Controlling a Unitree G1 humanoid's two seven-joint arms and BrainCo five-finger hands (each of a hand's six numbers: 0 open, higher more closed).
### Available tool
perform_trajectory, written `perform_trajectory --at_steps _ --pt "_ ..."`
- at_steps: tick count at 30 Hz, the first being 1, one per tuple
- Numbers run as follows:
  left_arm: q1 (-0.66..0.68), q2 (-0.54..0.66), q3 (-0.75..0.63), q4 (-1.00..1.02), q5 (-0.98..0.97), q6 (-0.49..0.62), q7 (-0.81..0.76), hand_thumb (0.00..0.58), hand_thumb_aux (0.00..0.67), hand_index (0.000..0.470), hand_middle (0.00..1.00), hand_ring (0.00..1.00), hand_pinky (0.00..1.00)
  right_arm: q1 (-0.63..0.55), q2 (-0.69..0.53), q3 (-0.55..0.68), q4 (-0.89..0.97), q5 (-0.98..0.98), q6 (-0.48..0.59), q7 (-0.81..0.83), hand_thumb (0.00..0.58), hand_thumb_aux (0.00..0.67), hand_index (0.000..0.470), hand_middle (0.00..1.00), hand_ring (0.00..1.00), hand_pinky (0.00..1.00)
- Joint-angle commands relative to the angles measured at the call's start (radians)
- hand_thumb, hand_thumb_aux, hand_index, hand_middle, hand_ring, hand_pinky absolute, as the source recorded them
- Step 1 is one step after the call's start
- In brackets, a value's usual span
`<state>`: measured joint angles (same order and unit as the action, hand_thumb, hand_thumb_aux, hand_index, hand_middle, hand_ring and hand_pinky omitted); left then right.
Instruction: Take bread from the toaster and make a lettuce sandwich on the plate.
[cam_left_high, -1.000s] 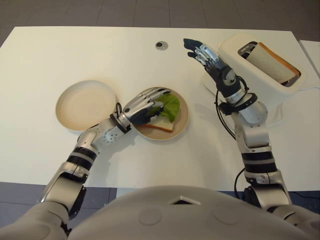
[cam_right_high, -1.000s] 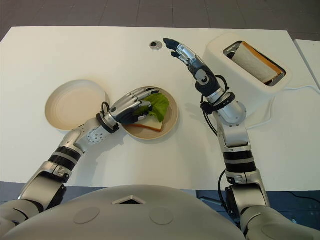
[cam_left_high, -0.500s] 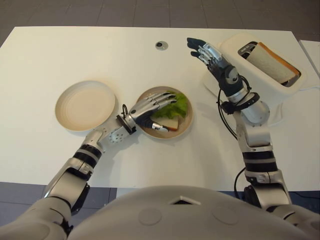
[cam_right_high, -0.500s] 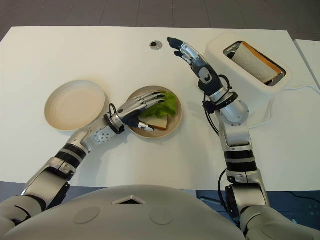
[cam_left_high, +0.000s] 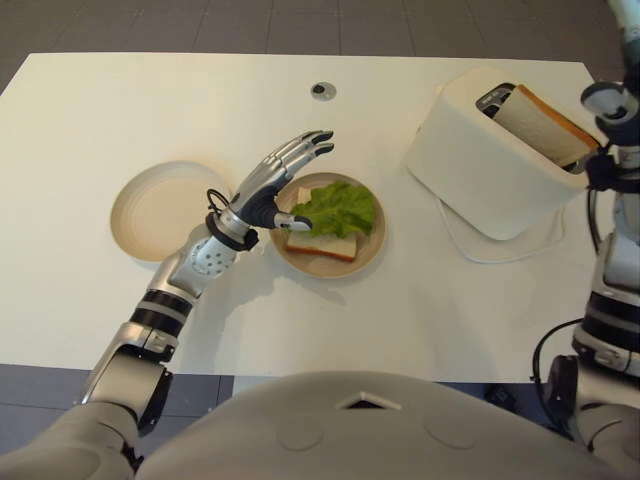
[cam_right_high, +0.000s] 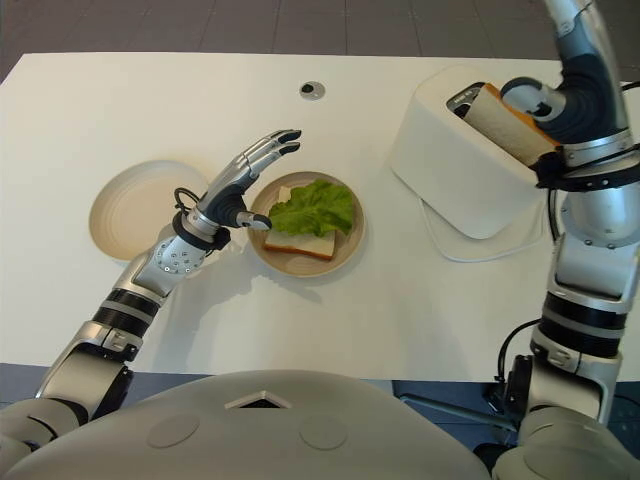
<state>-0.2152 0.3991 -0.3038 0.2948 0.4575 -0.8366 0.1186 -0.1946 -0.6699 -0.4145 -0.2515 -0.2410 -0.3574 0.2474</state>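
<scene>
A tan plate (cam_left_high: 320, 268) at the table's middle holds a bread slice (cam_left_high: 325, 244) with a green lettuce leaf (cam_left_high: 336, 205) on top. My left hand (cam_left_high: 275, 180) hovers just left of the plate, open, fingers stretched up and to the right, holding nothing. The white toaster (cam_left_high: 470, 165) stands at the right, showing its side wall, with a slice of bread (cam_left_high: 545, 125) sticking out of its slot. My right forearm (cam_right_high: 585, 90) rises beside the toaster's right end and the hand reaches the top edge.
A second, bare tan plate (cam_left_high: 160, 210) lies left of my left arm. The toaster's white cable (cam_left_high: 470, 245) loops on the table in front of it. A small round grommet (cam_left_high: 322, 91) sits at the back.
My left hand let go of the lettuce, lifted off the plate and opened. My right arm swung right, to the toaster's right end, and up to the top edge. The toaster still sits where it was.
</scene>
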Motion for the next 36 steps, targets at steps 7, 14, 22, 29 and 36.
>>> perform_trajectory --at_steps 7,14,22,29,36 --pt "0.007 -0.016 0.016 0.019 0.046 0.009 -0.008 0.000 0.000 0.000 0.00 0.00 0.00 0.201 -0.222 0.042 0.350 -0.258 0.011 0.020 0.000 0.000 0.000 0.00 0.00 0.00" --pt "0.006 -0.017 0.015 0.040 0.063 0.003 -0.006 0.000 0.000 0.000 0.00 0.00 0.00 0.198 -0.241 0.089 0.409 -0.242 -0.008 -0.003 0.140 0.087 0.061 0.00 0.00 0.00" --pt "0.003 -0.023 0.014 0.056 0.073 -0.003 -0.003 0.000 0.000 0.000 0.00 0.00 0.00 0.137 -0.209 -0.013 0.321 -0.119 -0.028 -0.110 0.580 0.670 0.470 0.00 0.00 0.00" --pt "0.004 -0.029 0.014 0.071 0.077 -0.008 0.004 0.000 0.000 0.000 0.00 0.00 0.00 0.026 -0.155 -0.072 0.266 -0.044 -0.026 -0.241 0.580 0.670 0.470 0.78 0.78 0.78" --pt "0.001 -0.029 0.121 0.045 -0.185 -0.013 -0.036 0.000 0.000 0.000 0.00 0.00 0.00 0.014 0.015 0.118 0.002 0.324 0.059 -0.061 0.580 0.670 0.470 1.00 1.00 1.00"
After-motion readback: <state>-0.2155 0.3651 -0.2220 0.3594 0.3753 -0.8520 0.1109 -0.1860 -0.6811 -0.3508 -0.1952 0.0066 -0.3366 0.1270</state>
